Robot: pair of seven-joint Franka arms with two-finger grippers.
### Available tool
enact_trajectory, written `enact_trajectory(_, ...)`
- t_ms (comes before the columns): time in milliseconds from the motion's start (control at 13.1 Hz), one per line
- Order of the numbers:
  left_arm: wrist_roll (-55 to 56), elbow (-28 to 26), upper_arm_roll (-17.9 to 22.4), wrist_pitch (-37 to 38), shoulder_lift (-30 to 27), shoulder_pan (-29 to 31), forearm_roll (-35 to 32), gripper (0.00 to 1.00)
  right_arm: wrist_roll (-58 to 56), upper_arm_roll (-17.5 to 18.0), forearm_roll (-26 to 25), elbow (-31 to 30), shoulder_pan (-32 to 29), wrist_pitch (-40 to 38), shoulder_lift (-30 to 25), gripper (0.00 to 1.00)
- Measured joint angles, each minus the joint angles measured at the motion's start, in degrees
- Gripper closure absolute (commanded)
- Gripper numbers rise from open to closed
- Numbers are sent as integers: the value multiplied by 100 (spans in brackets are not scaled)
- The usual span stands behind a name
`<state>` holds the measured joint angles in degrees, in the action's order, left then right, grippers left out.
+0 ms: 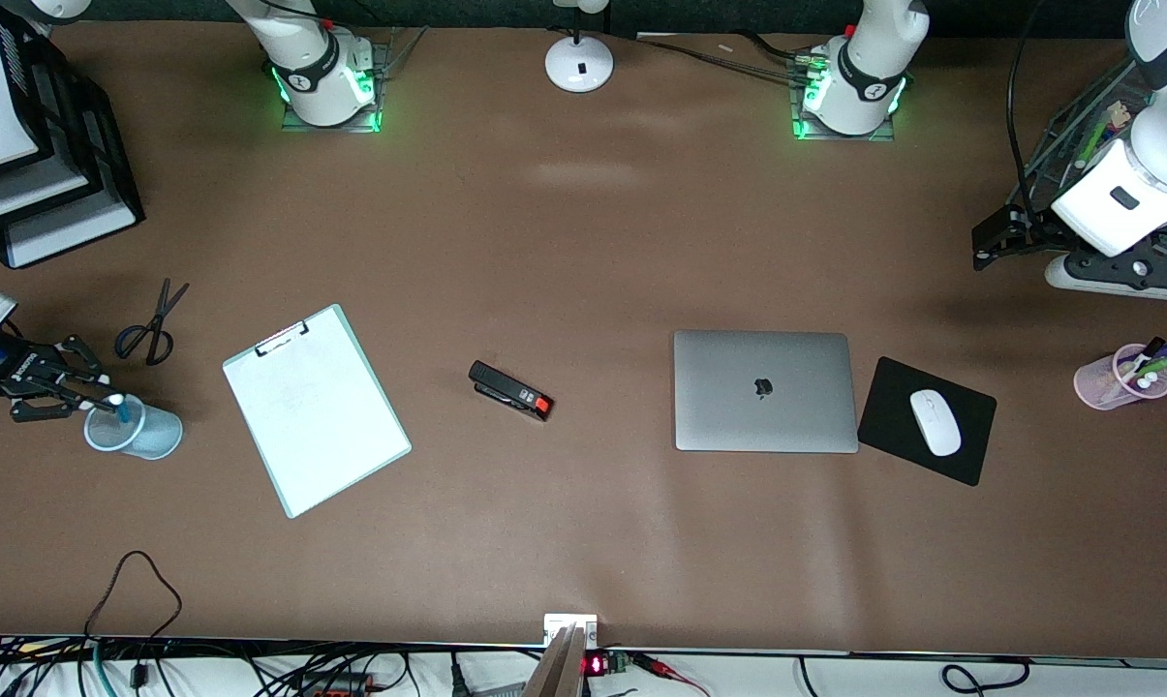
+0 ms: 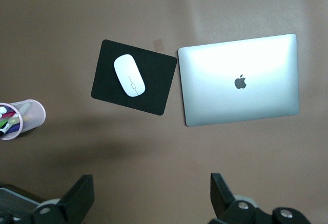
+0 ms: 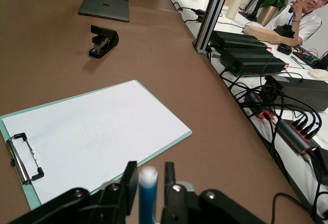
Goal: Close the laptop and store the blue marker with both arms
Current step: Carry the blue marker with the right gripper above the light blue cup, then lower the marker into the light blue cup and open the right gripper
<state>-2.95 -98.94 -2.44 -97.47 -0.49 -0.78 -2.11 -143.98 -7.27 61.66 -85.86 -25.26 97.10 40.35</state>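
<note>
- Table (image 1: 583, 242): brown matte top, lit evenly from above.
- Black stacked trays (image 1: 31, 165): at the right arm's end.
- Aluminium post (image 3: 210, 14): at table edge.
- Side bench (image 3: 287, 70): white, carrying black boxes and cables.

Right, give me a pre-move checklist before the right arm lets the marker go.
1. laptop lid shut: ok.
2. blue marker between the right gripper fingers: ok.
3. Marker over the blue cup: ok, its lower end is inside the rim.
4. Marker resting on the cup bottom: cannot tell.
5. left gripper open, waiting above the table near the mouse pad: ok.
</note>
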Motion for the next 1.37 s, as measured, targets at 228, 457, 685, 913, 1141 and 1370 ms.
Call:
enact_trajectory(228, 0, 2, -5, 3, 0, -12, 0, 0, 9, -1, -5, 49, -17, -64, -16, 0)
enact_trajectory(457, 0, 3, -5, 6, 0, -13, 0, 0, 678, 9, -268, 112, -10, -108, -173, 0)
enact_trajectory(685, 0, 4, -4, 8, 0, -13, 0, 0, 2015, 72, -764, 151, 137, -158, -544, 0)
enact_trajectory(913, 0, 5, -1, 11, 0, -12, 0, 0, 3199, 104, -1461, 378, 703, -141, -912, 0)
enact_trajectory(1141, 0, 5, 2, 62, 1, -7, 0, 0, 5301, 113, -2438, 926, 1404, -102, -1029, 0)
enact_trajectory(1370, 0, 5, 2, 91, 1, -6, 0, 0, 6820, 116, -3361, 1194, 1872, -104, -1026, 0)
